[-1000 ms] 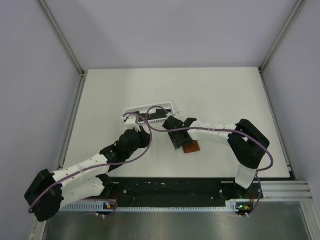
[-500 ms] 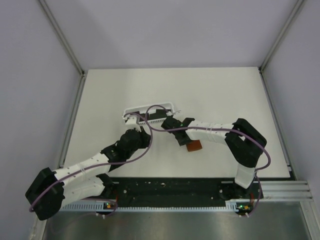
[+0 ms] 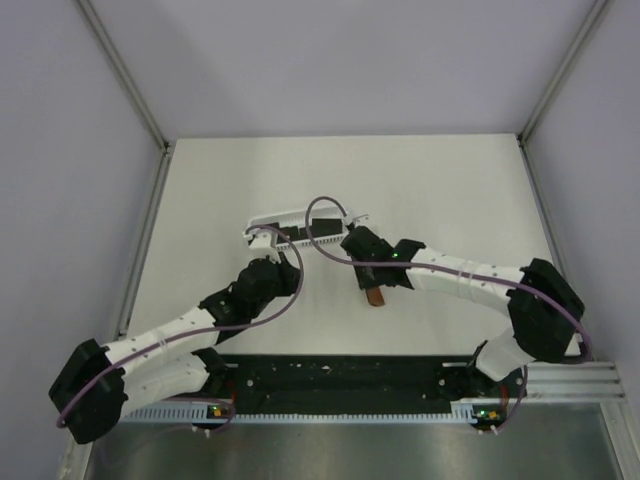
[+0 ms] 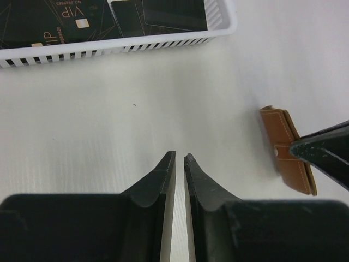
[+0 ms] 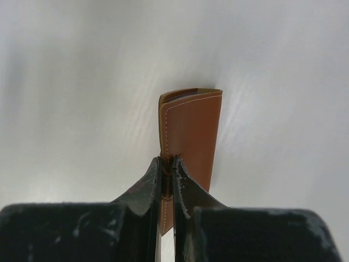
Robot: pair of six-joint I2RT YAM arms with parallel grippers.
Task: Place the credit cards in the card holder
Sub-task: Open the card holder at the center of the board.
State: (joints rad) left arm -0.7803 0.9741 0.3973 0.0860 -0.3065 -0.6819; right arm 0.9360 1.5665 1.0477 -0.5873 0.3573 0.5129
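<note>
Partly hidden, the card holder (image 5: 193, 131) sits clamped in the right gripper's (image 5: 167, 162) jaws.

Top cam overhead, wrist cams close, sharing card holder (image 3: 374, 296)

I saw my left gripper (image 4: 180, 158) with jaws nearly together (only a slit between). My right gripper (image 5: 167, 161), arm outstretched, pinched the card holder (image 5: 193, 128).
</note>
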